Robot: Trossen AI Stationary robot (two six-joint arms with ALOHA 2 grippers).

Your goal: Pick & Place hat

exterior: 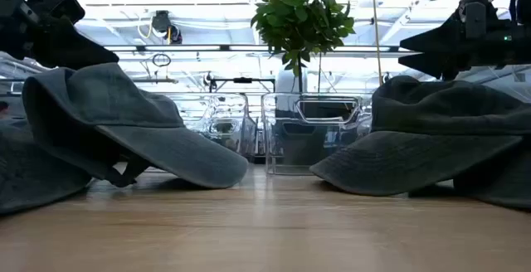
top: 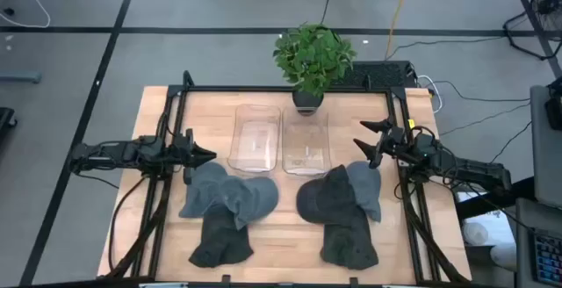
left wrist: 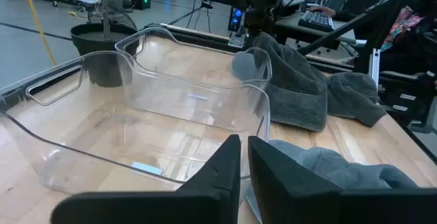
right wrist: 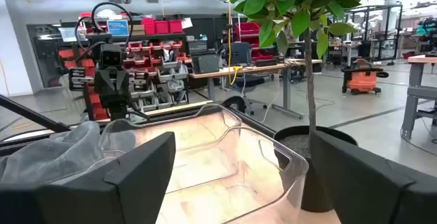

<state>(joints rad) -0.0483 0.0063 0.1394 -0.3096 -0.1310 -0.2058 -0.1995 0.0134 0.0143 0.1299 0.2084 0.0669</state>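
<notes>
Two heaps of hats lie on the wooden table. The left heap has a blue-grey hat (top: 230, 194) resting partly on a dark hat (top: 219, 240). The right heap has a dark hat (top: 327, 202), a grey-blue hat (top: 365, 188) and another dark hat (top: 351, 241). My left gripper (top: 207, 156) is shut and hovers just beyond the left heap's far edge, with the blue-grey hat (left wrist: 334, 171) below its tips. My right gripper (top: 363, 147) is open and hovers above the right heap's far edge. It holds nothing.
Two clear plastic bins (top: 255, 139) (top: 306, 143) stand side by side at the table's middle, between the grippers. A potted plant (top: 312, 60) stands behind them at the far edge. A black frame (top: 176, 112) runs along the table's sides.
</notes>
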